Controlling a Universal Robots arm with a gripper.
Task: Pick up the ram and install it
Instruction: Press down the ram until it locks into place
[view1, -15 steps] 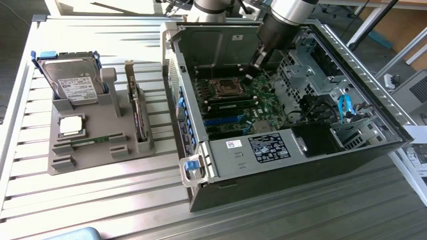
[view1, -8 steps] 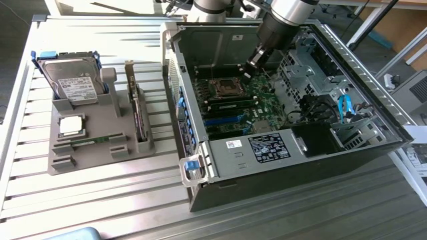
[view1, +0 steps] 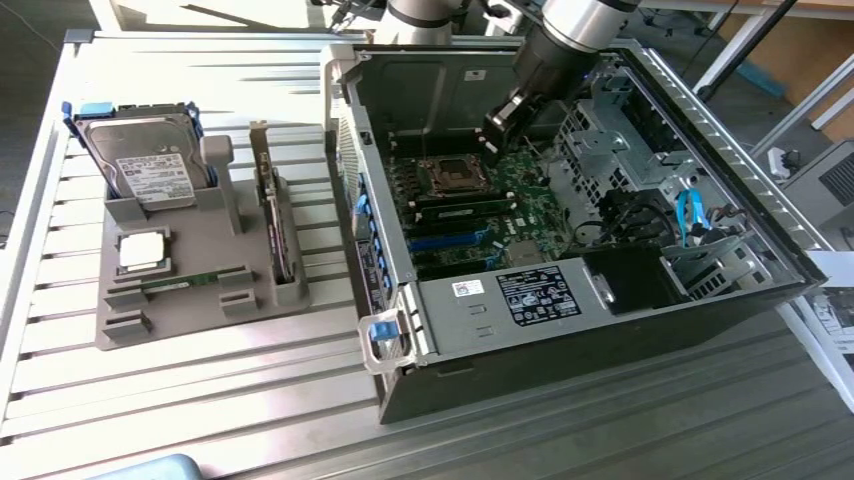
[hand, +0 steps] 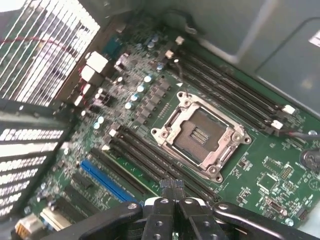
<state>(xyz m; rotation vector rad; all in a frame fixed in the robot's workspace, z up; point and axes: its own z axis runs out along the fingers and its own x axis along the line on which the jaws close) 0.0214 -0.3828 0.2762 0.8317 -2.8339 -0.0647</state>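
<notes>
My gripper (hand: 172, 192) sits closest to the wrist camera. Its two black fingertips (hand: 167, 189) are drawn together, and I see nothing between them. My own housing cuts off whatever lies directly beneath. Just beyond the tips run the dark memory slots (hand: 150, 162) beside the empty processor socket (hand: 200, 135). A long blue slot (hand: 107, 180) lies near them on the green motherboard (hand: 270, 170). I can't make out from here whether a stick sits in the slot under my tips.

In the exterior view my gripper (view1: 501, 135) hangs inside the open computer case (view1: 454, 300), upper middle of the frame, to the right of the processor socket (view1: 447, 175). My fingers are too dark to read there. Just below the socket, a dark strip lies along the slots. That looks like the ram (view1: 461, 209), seated in the board, though glare makes me unsure. A blue cable (view1: 690, 215) curls at the case's right side, and the drive bays there are lost in shadow.

On the slatted table (view1: 200, 410), at the left of the frame, stands a grey holder tray (view1: 147, 325). It holds a hard drive (view1: 147, 160) upright at its upper end and the silver processor chip (view1: 143, 252) lying flat below that. An expansion card (view1: 274, 220) stands on edge along its right side. A second ram stick (view1: 180, 284) lies in a low groove near the chip.
</notes>
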